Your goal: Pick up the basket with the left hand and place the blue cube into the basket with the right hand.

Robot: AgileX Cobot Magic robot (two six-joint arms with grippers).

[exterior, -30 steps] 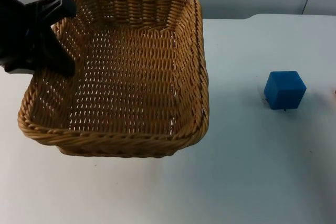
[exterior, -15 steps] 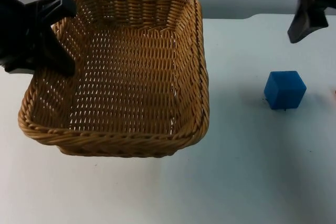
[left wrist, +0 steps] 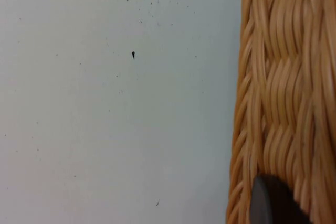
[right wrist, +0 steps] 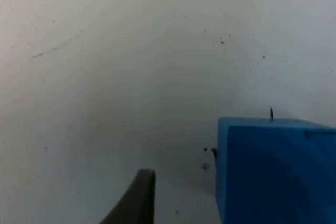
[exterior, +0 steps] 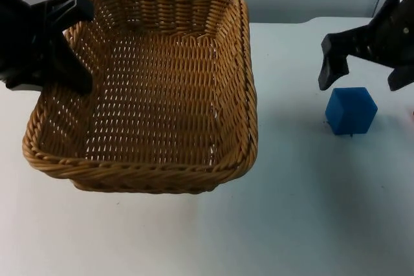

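Alignment between the right gripper [exterior: 363,83] and the blue cube [exterior: 350,110] is what the next move hangs on. In the top view the gripper hangs with its two fingers spread wide, holding nothing, one fingertip at the cube's far left corner and the other off its far right corner, so the cube lies just to the near side of the gap between them. The right wrist view agrees: the blue cube [right wrist: 275,170] sits on the white table [exterior: 304,211], off to one side of the black fingertip [right wrist: 137,195] with bare table between, not yet bracketed. The cube has no long axis to favour; its faces look slightly turned against the line of the fingers, so a small shift toward the near side, perhaps with a slight twist, seems called for before descending. Well to the left, the left gripper [exterior: 61,43] is clamped on the far left rim of the wicker basket [exterior: 149,88], which looks raised off the table.
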